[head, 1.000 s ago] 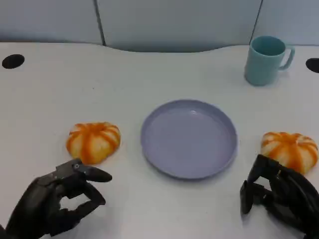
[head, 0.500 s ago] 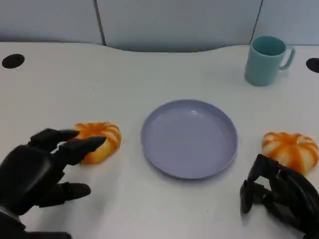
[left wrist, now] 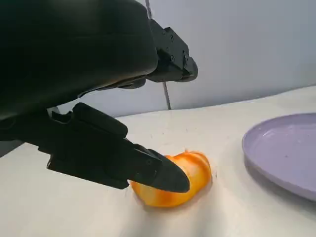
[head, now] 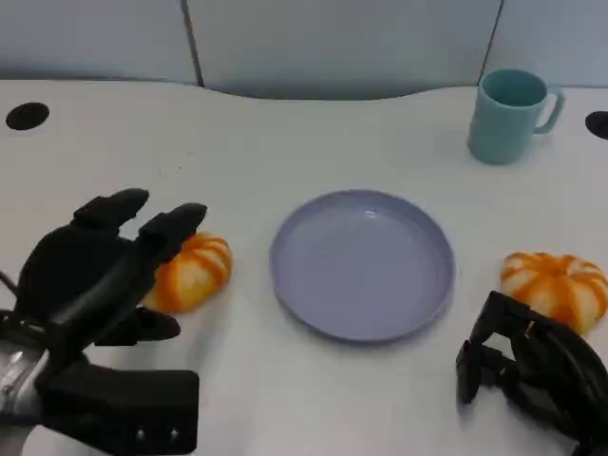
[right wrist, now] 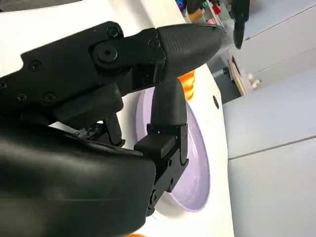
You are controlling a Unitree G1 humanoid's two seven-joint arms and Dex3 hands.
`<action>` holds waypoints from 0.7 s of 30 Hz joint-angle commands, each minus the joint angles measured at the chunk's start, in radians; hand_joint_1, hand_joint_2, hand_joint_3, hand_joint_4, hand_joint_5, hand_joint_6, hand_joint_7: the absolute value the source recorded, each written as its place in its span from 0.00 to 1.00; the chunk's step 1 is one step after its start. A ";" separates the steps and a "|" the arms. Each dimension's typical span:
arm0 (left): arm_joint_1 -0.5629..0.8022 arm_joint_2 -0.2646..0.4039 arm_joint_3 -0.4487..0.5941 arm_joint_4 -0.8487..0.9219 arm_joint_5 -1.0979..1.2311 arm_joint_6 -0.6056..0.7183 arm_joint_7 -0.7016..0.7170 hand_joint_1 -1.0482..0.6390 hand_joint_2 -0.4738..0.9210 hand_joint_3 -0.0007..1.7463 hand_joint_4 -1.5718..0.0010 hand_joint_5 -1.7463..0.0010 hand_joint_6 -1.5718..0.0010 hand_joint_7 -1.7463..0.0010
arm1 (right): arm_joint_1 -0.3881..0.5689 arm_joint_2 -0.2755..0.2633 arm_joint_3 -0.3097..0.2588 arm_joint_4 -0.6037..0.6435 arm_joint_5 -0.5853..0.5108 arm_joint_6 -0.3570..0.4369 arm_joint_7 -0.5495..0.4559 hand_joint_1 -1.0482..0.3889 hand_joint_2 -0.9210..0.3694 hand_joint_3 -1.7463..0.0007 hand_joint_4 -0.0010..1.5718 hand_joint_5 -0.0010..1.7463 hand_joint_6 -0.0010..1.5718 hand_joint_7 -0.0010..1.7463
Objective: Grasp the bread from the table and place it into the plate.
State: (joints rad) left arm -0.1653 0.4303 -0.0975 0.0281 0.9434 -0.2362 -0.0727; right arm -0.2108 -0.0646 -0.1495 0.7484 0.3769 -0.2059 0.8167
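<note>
Hovering with fingers spread wide over the orange-striped bread roll [head: 190, 271] at nine o'clock of the lavender plate [head: 362, 263], left hand [head: 100, 271] holds nothing. Probably light, soft, squashable; best cupped gently across its rounded flanks. Right hand [head: 532, 370]: curled, empty.

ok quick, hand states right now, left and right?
Left hand: open, fingers spread over the left bread, nothing gripped.
Right hand: curled in, holding nothing.

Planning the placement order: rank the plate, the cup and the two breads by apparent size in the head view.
1. Purple plate, clearly largest.
2. The bread at the left and the bread at the right look alike; the left hand covers part of the former.
3. Teal cup, slightly smaller, though farther away.
</note>
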 commanded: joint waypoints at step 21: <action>-0.491 -0.055 -0.309 0.778 -0.104 0.091 -0.014 0.23 0.96 0.00 0.94 0.98 0.87 1.00 | 0.036 0.007 -0.005 -0.009 0.003 0.017 -0.010 0.38 0.00 0.86 0.43 1.00 0.35 0.89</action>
State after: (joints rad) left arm -0.6155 0.3794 -0.3893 0.7338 0.8532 -0.1447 -0.1064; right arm -0.2054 -0.0557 -0.1490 0.7368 0.3788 -0.2110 0.8080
